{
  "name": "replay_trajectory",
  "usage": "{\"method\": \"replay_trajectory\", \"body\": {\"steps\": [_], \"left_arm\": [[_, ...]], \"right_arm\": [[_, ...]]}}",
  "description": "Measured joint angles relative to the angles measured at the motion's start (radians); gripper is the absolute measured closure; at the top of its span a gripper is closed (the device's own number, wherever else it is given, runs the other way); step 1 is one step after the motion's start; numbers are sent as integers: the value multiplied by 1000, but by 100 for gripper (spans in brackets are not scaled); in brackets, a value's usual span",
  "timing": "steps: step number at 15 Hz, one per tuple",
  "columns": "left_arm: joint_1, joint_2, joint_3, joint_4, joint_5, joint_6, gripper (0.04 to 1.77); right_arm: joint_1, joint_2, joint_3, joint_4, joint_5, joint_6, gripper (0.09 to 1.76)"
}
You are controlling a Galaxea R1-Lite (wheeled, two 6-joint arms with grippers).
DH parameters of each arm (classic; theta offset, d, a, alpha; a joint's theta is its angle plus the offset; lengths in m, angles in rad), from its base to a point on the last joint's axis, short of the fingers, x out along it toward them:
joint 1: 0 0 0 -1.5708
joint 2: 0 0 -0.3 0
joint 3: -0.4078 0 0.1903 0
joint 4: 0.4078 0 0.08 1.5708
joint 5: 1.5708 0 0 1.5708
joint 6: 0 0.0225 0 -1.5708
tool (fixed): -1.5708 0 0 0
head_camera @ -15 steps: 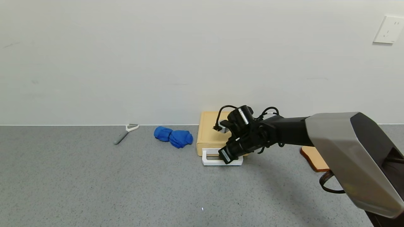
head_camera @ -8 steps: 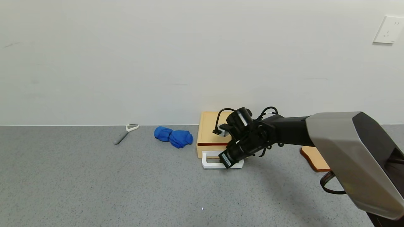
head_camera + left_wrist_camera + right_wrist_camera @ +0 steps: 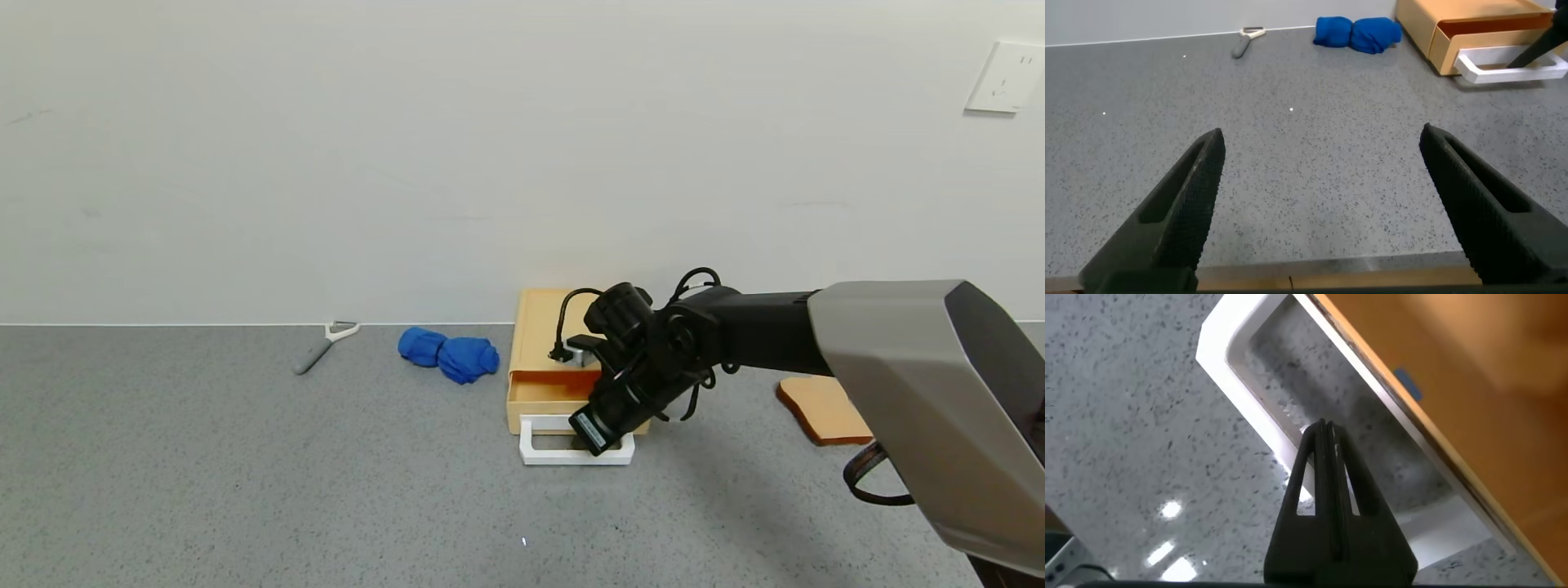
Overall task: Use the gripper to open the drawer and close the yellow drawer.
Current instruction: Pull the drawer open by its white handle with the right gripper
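One drawer (image 3: pixel 543 390) on the grey bench (image 3: pixel 245 490), set against the back wall, right of centre. Box long axis front to back; front face and white handle (image 3: pixel 571 451) pointing toward the robot. Tray drawn partly out of its yellow box, a strip of interior exposed behind the front panel.

Right tool (image 3: pixel 589 441) angled down into the loop of the handle; fingers (image 3: pixel 1323 469) pressed together, tips inside the loop and against the handle's front bar, not clamped around it. Handle loop: one, rectangular, lying flat just above the bench surface.

Left tool (image 3: pixel 1323 204) raised well above the near bench, well apart from the drawer; fingers (image 3: pixel 1180 208) spread wide, holding nothing.

Other items, counted: one blue cloth (image 3: pixel 449 354), bunched in two lumps, just left of the drawer; one grey-handled peeler (image 3: pixel 322 345) farther left near the wall; one slice of bread (image 3: pixel 824 408) right of the drawer, partly hidden by the right arm; one wall socket (image 3: pixel 1005 77) upper right.
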Motion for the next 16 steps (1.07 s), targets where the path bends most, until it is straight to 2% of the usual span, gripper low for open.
{"method": "replay_trajectory", "body": {"steps": [5, 10, 16], "left_arm": [[0, 0, 0, 0, 0, 0, 9], [0, 0, 0, 0, 0, 0, 9], [0, 0, 0, 0, 0, 0, 9]], "right_arm": [[19, -8, 7, 10, 0, 82, 173], [30, -11, 12, 65, -2, 93, 173], [39, -18, 24, 101, -3, 163, 173]]}}
